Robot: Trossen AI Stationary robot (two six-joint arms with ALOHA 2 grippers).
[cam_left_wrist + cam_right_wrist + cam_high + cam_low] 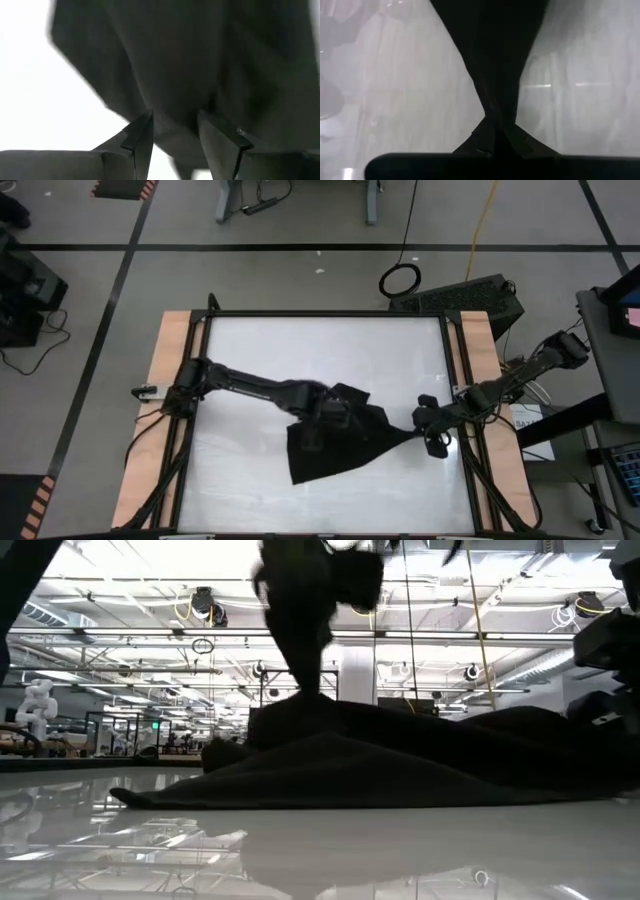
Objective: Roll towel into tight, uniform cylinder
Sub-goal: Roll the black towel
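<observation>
The towel [335,445] lies rumpled near the middle of the white bench [300,350], toward its right half, spread flat and wide at its near-left part and drawn into a narrow point at its right corner; it is not rolled, and in the low view it [400,765] shows as a low dark heap with folds rising toward the middle; no white tag can be made out. The right gripper [428,423] sits at that drawn-out corner near the bench's right edge, its jaws closed on the cloth; the right wrist view shows the towel [490,60] narrowing from a broad sheet down to a pinch between the fingertips [481,136], so the cloth is taut toward this grip. The left gripper [335,412] is over the towel's upper middle part, reaching in from the left side of the bench; in the left wrist view its two dark fingers [140,135] stand partly apart with the towel [190,75] just ahead of and between them, and nothing is clamped between them as far as can be seen; whether the tips touch the cloth cannot be told. Beyond the bench, the high view shows a grey floor with dark tape lines [300,248] and a coiled black cable [400,278].
</observation>
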